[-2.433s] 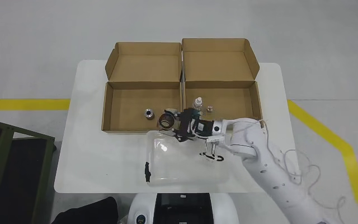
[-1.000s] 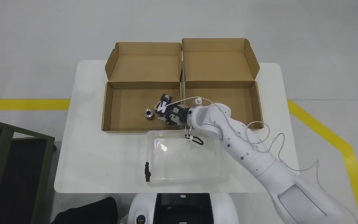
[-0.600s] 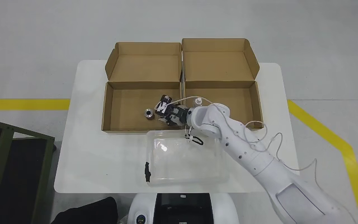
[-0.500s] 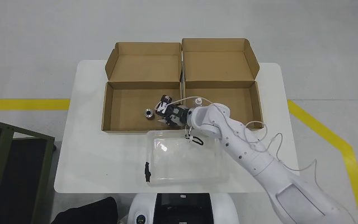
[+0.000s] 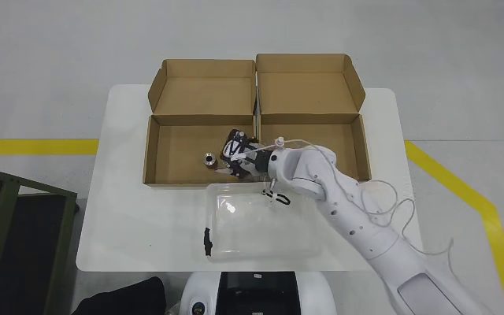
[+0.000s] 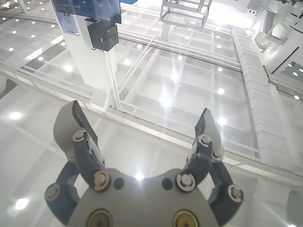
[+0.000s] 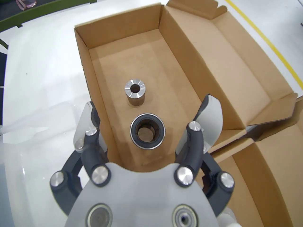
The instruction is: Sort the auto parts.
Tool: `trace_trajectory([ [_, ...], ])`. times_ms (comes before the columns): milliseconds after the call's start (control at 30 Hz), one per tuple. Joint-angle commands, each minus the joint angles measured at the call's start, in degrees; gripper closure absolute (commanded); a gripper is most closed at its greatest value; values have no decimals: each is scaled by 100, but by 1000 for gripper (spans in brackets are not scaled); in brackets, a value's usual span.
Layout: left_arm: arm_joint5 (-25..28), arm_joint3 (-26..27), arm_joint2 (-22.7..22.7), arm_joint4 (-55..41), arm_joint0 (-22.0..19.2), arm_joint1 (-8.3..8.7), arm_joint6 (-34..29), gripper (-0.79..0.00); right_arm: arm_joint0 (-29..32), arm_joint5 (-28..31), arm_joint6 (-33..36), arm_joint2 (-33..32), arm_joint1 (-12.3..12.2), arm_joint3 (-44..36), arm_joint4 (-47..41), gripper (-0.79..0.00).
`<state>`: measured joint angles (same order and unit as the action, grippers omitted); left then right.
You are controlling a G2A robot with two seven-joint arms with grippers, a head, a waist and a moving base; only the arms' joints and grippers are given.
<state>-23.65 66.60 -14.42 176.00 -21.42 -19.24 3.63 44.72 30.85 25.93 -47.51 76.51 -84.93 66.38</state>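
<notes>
Well, the right gripper (image 7: 150, 109) hangs over the left cardboard box (image 7: 111, 55), near that box's inner end, where it meets the right cardboard box (image 5: 348, 146). Its fingers (image 7: 211, 109) are spread wide and grip nothing. Below and between them a dark bearing ring (image 7: 147, 134) with a bright metal rim lies flat on the box floor, hole upward, apart from both fingers. Just beyond the ring, not touching it, a steel bushing (image 7: 135, 93) stands upright with its bore facing up. From the top view the same gripper (image 5: 236, 150) sits inside the left box, with the bushing (image 5: 209, 159) beside it toward the box's middle.

The left gripper (image 6: 140, 111) points up at the ceiling, its toothed fingers wide apart with nothing between them.

Both boxes stand side by side at the far side of the white table (image 5: 126, 220), lids folded back. A small white-topped part (image 5: 278, 142) peeks out by the arm in the right box. In front of the boxes lies a clear plastic tray (image 5: 236, 236), with a small black piece (image 5: 207, 241) at its edge.
</notes>
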Motion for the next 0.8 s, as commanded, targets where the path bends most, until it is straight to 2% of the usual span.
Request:
trace_trajectory([
  [0,0,0,0,0,0,0,0,-785,164,69,-49,-223,-67,-328,30,-730],
  [233,0,0,0,0,0,0,0,-785,947,319,-241,-1169,-328,-1397,119,-785],
  [400,0,0,0,0,0,0,0,-785,1548,540,-563,-1919,-492,-1933,125,-785],
  [567,0,0,0,0,0,0,0,-785,2147,719,-1271,-2613,-614,-2147,141,-785],
  [767,0,0,0,0,0,0,0,-785,2981,671,-2065,-3459,-742,-2190,478,-785],
])
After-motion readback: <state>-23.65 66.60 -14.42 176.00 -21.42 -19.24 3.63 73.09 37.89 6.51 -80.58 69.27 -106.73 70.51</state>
